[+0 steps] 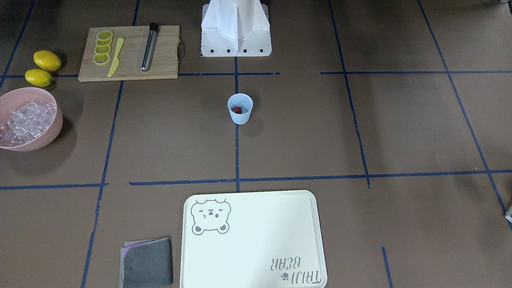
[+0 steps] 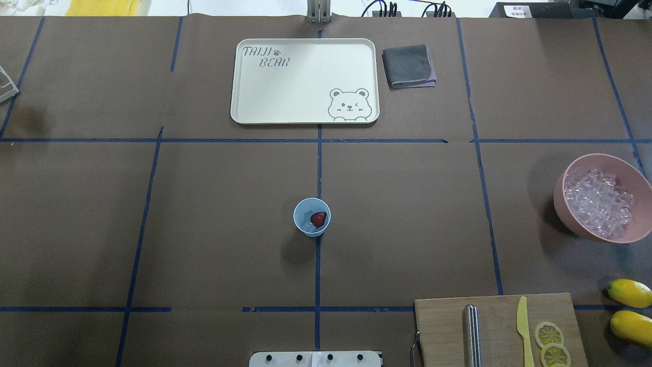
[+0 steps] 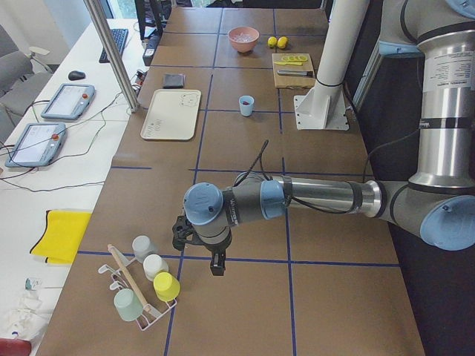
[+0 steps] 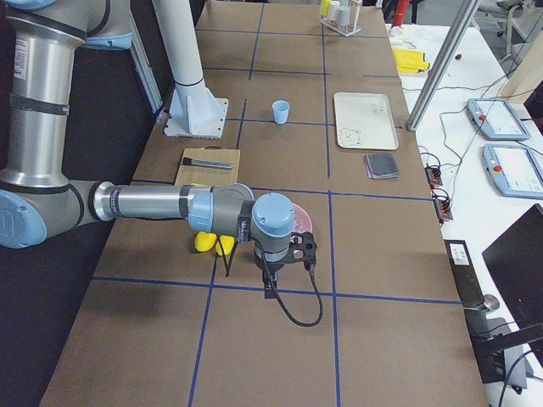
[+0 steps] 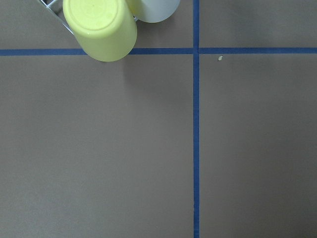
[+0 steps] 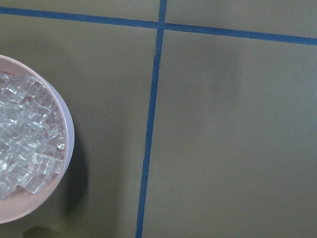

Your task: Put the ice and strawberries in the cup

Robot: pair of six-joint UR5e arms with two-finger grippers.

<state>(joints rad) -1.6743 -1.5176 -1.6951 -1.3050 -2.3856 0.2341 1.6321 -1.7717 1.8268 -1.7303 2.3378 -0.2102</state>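
Observation:
The pale blue cup (image 1: 240, 116) stands at the table's middle, also in the overhead view (image 2: 303, 210). The dark red strawberry (image 1: 237, 110) lies inside it (image 2: 319, 219), with a clear ice cube (image 2: 306, 223) beside it. More ice (image 2: 598, 204) fills the pink bowl (image 2: 586, 232), which the right wrist view (image 6: 69, 134) also shows. My left gripper (image 3: 215, 263) hangs far from the cup over the table's left end. My right gripper (image 4: 269, 288) hangs by the pink bowl. Both show only in the side views, so I cannot tell whether they are open or shut.
A wooden cutting board (image 1: 164, 60) holds lemon slices (image 1: 103, 48), a yellow knife (image 1: 116, 57) and a metal muddler (image 1: 149, 47). Two lemons (image 1: 43, 67) lie by the bowl. A cream bear tray (image 1: 252, 240) and grey cloth (image 1: 147, 262) lie opposite. A rack of cups (image 3: 148, 285) stands below the left gripper.

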